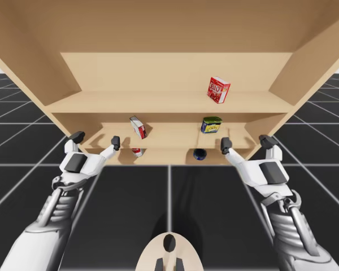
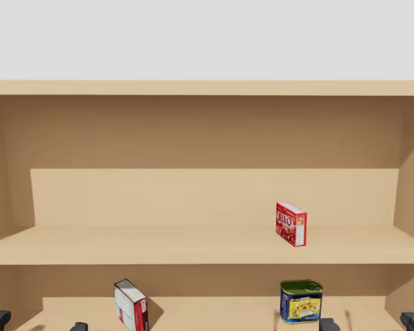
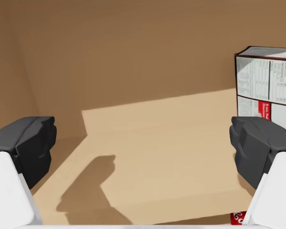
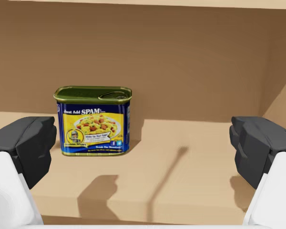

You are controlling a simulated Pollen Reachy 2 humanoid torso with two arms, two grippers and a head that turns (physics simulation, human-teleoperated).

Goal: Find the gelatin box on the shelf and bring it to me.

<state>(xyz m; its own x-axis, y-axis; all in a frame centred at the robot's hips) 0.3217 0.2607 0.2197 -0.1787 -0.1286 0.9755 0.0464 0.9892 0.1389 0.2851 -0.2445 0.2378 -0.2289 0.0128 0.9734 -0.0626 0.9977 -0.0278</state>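
Plainly, nothing is fetched yet: the red gelatin box (image 2: 291, 224) stands untouched on the upper shelf board (image 2: 124, 245), right of centre. My left hand (image 1: 96, 139) and right hand (image 1: 246, 142) hover empty, fingers apart, at the lower shelf board (image 1: 175, 134).

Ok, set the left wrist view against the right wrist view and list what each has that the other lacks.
Left wrist view: my left gripper, open, with a white and red box ahead, beside one finger. Right wrist view: my right gripper, open, with a blue and yellow can ahead. Both: the wooden shelf board and its back wall.
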